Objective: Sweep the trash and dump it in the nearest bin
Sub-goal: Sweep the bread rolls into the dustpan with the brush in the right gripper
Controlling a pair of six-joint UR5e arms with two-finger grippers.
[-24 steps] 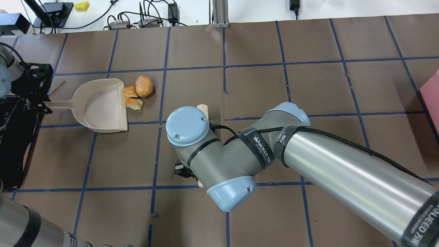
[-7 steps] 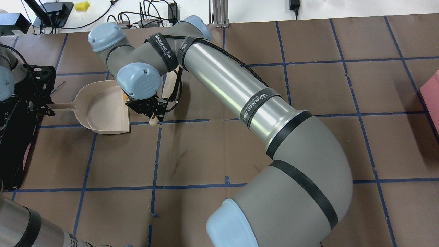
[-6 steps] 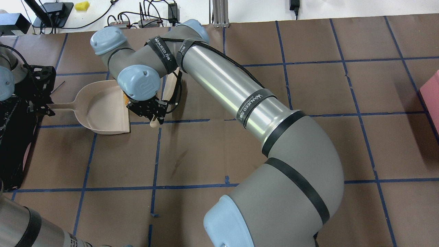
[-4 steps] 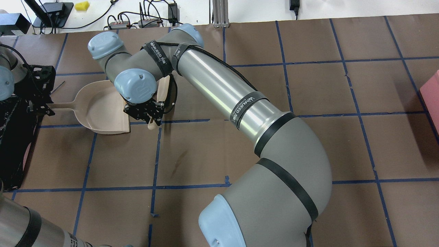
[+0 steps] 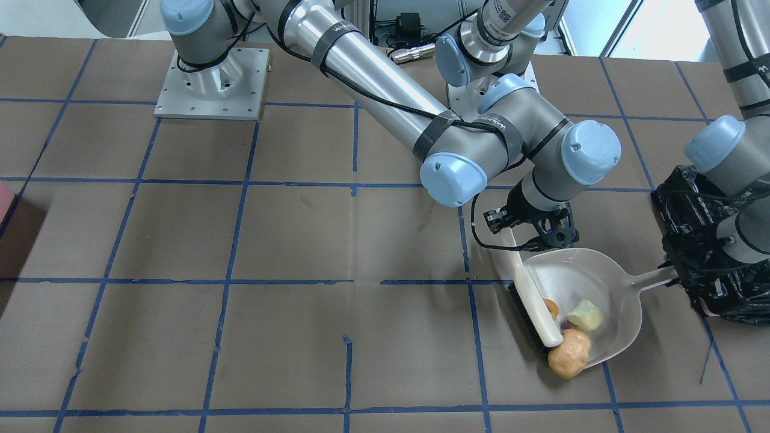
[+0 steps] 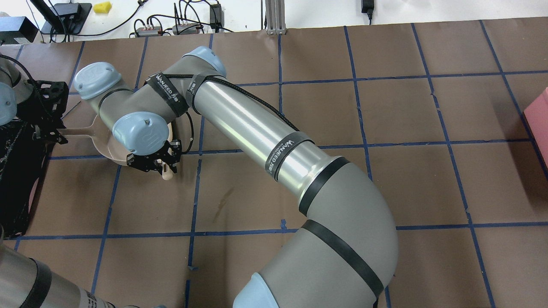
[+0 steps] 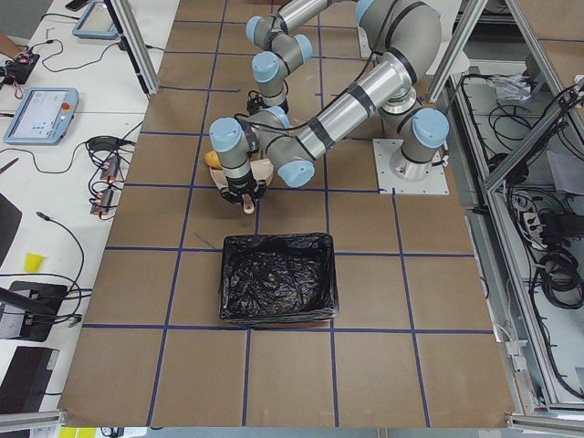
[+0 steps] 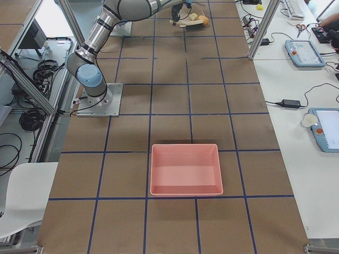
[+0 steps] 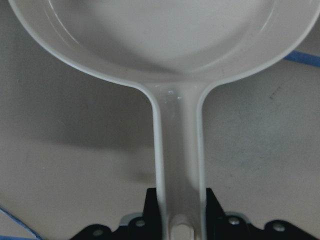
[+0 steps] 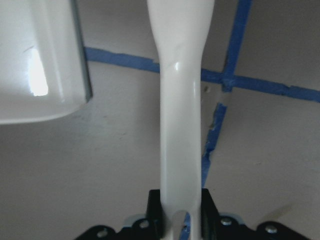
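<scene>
Trash (image 5: pixel 568 356): lay at mouth of the dustpan (image 5: pixel 607 282), two chunks inside, tan lump on the lip, against the brush (image 5: pixel 532 304). Gripped shut: brush handle in right gripper (image 10: pixel 180 212), dustpan handle in left gripper (image 9: pixel 180 215), near the bin (image 7: pixel 278 278).

You are operating in a robotics laboratory cell. The table (image 5: pixel 180 240) under the right gripper (image 5: pixel 529 234) is covered with brown paper marked by a blue tape grid (image 5: pixel 246 182). Well behind the gripper, a bolted metal base plate (image 5: pixel 252 102) anchors the right arm (image 5: pixel 361 66). Beyond the gripper, off the table, white benches (image 7: pixel 55 173) carry teach pendants (image 7: pixel 41 114) and cabled power adapters (image 6: pixel 184 29). Aluminium frame posts (image 7: pixel 130 46) border the table.
</scene>
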